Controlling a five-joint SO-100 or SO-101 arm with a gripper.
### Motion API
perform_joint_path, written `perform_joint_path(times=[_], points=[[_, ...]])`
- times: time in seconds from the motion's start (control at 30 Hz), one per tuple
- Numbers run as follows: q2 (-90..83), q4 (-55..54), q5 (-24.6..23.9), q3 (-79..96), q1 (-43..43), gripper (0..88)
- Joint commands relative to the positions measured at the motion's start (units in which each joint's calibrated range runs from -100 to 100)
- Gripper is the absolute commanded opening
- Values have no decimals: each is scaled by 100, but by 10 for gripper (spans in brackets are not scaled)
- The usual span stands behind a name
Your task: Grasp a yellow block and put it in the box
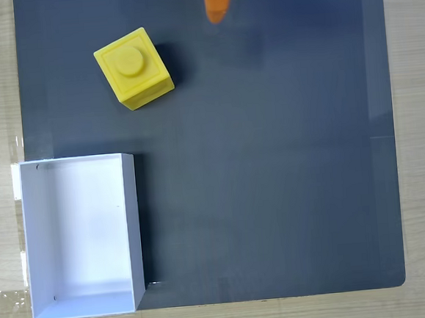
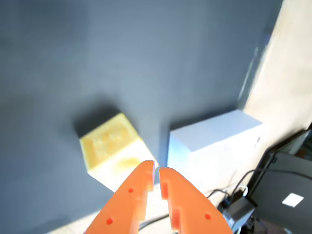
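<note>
The yellow block sits on the dark grey mat at the upper left in the fixed view, stud up and turned slightly askew. The white box stands open-topped at the mat's lower left, with nothing inside. My orange gripper pokes in from the top edge, to the right of the block and apart from it. In the wrist view my gripper is shut with a thin slit between the fingers and holds nothing. There the blurred block lies just beyond the tips, with the box to its right.
The dark grey mat covers most of the light wooden table. Clear tape holds the box's left side to the wood. In the wrist view, cables and a dark device lie off the mat at the lower right.
</note>
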Motion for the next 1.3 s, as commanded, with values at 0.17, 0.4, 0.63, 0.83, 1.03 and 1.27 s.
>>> perform_joint_path(times=[0.17,0.4,0.63,0.83,1.03,1.27], points=[[2141,1238,430,-3239,769,19],[2700,2129,1815,-3392,1476,19],[3099,2129,2885,-3239,2351,164],[3497,2129,3588,-3094,2865,399],[3794,2111,4103,-2569,3008,445],[4217,1736,4145,-2045,2957,445]])
